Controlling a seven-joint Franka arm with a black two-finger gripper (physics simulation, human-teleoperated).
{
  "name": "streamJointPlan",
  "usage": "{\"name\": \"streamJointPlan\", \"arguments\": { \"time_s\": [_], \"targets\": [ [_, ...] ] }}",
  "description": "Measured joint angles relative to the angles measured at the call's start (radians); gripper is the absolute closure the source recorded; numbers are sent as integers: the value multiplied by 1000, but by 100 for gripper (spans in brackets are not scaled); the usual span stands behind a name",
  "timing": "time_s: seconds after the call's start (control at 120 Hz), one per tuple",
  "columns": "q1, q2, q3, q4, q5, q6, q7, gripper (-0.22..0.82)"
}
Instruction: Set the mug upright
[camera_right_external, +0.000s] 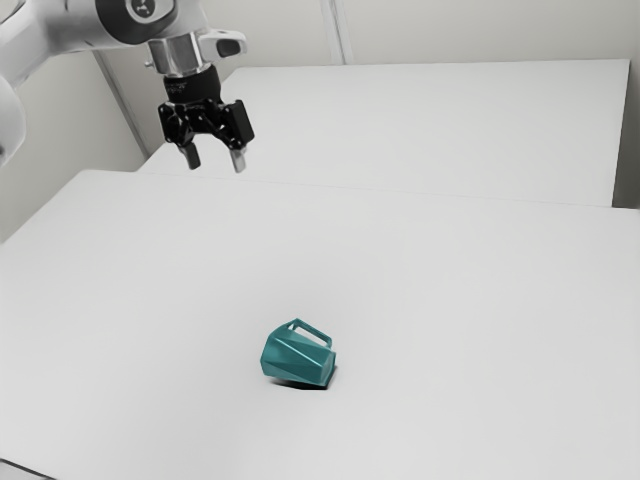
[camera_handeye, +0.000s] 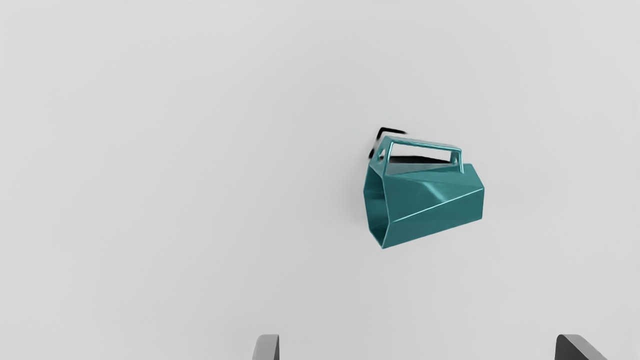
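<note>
On the near part of the bench (camera_right_external: 450, 300), a little to the exterior view's left, the teal mug (camera_right_external: 298, 360) lies on its side, its handle (camera_handeye: 425, 144) standing up along the far side. The mouth (camera_handeye: 376, 202) seems to point toward the exterior view's left, the narrower base toward its right. I'd expect it to be light and stiff, with thin walls that won't give, and the glossy facets may prove slippery. The body tapers to the base, so a squeeze low down could slide off that end; better to take it across the body close to the mouth, or by the rim wall with one finger inside. The handle would serve too, though the mug might swing from it. It then needs about a quarter turn to bring the base down. Farther off, high at the exterior view's left, the tool (camera_right_external: 216, 166) hangs with fingers spread wide and nothing between them.
</note>
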Motion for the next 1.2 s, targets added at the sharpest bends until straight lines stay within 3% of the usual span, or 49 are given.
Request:
{"name": "streamJointPlan", "arguments": {
  "time_s": [0.175, 0.308, 0.483, 0.683, 1.2],
  "targets": [
    [-4, -4, 4, -40, -19, 34, -3, 0],
    [-4, -14, 6, -159, -41, 64, -6, 0],
    [2, -41, 115, -331, -149, 99, -7, 0],
    [8, -50, 172, -439, -298, 115, -6, 0],
    [3, -23, 204, -690, -540, 210, 52, 0]
  ]
}}
